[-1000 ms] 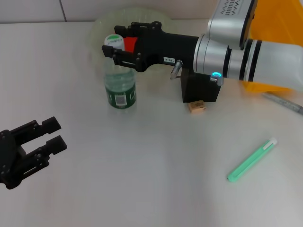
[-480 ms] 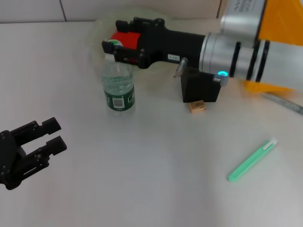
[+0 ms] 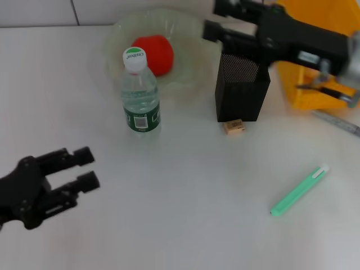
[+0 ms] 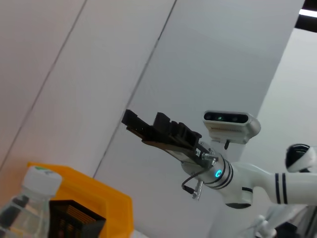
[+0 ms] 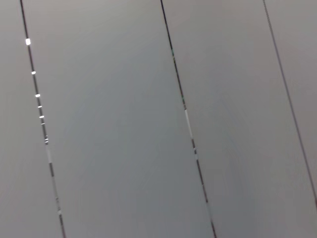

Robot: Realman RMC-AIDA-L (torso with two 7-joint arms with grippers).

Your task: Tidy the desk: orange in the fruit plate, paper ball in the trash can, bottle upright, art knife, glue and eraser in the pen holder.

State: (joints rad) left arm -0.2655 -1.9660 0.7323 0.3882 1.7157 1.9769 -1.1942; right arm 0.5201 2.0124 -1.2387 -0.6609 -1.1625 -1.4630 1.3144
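Black left hand (image 3: 84, 167) low at frame left, fingers parted, empty. Clear bottle (image 3: 140, 93) upright, long axis vertical, cap up, just before fruit plate (image 3: 191, 73) with orange (image 3: 154, 53). Pen holder (image 3: 242, 90), eraser (image 3: 233, 126) beside. Right hand (image 3: 216, 19) upper right, fingers apart, empty.

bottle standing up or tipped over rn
Upright. The bottle stands on its base on the desk, white cap on top, just in front of the fruit plate.
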